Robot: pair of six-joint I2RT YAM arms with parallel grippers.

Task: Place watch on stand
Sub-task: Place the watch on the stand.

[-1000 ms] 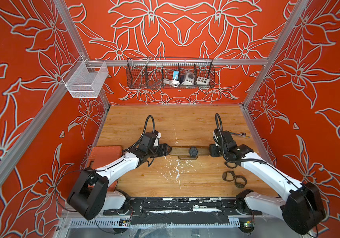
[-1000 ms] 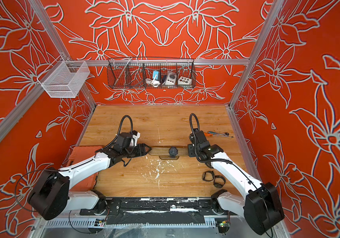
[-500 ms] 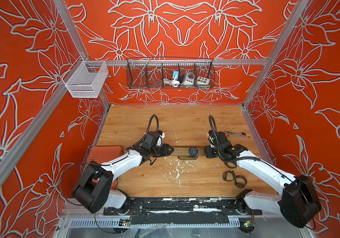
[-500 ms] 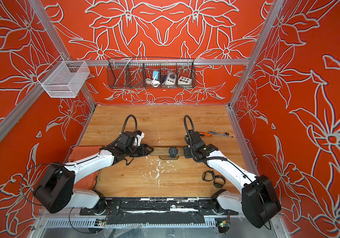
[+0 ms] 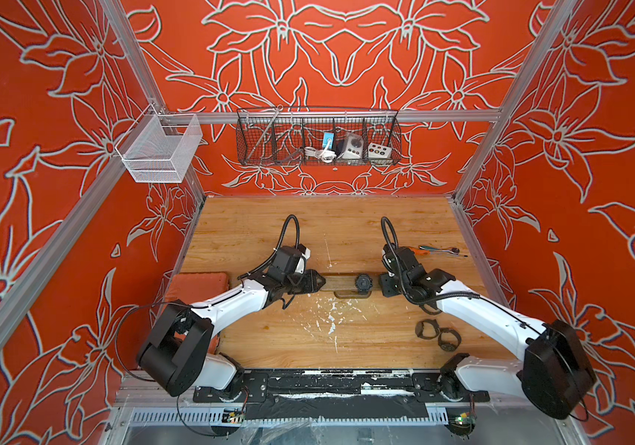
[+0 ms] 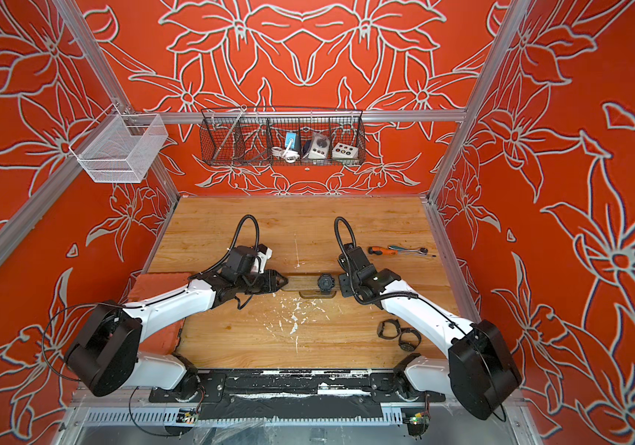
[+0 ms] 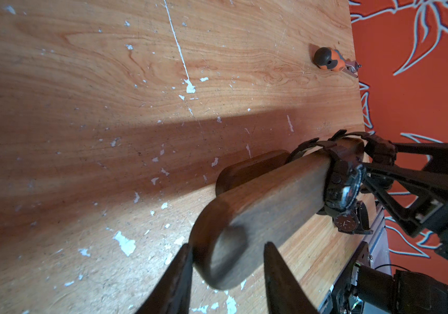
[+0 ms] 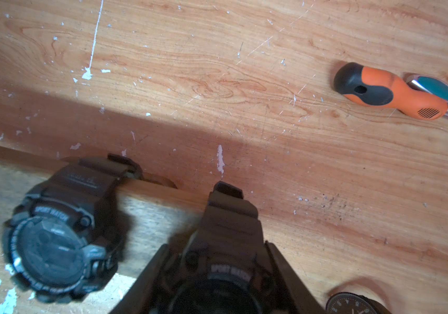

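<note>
Partly parted, the right gripper [image 8: 216, 246] clamps a watch [image 8: 231, 214]; left gripper [image 7: 227, 246] pinches stand [image 7: 271, 195].

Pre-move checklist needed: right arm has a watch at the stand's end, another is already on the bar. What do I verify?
1. Right fingers clamp the held watch: ok.
2. Held watch's strap looped round the stand: cannot tell.
3. Left fingers straddle the stand's other end; firm contact: cannot tell.
4. Mounted watch sits mid-bar, with a gap to the held watch: ok.
5. Spare watches and screwdriver lie clear of the stand: ok.
</note>
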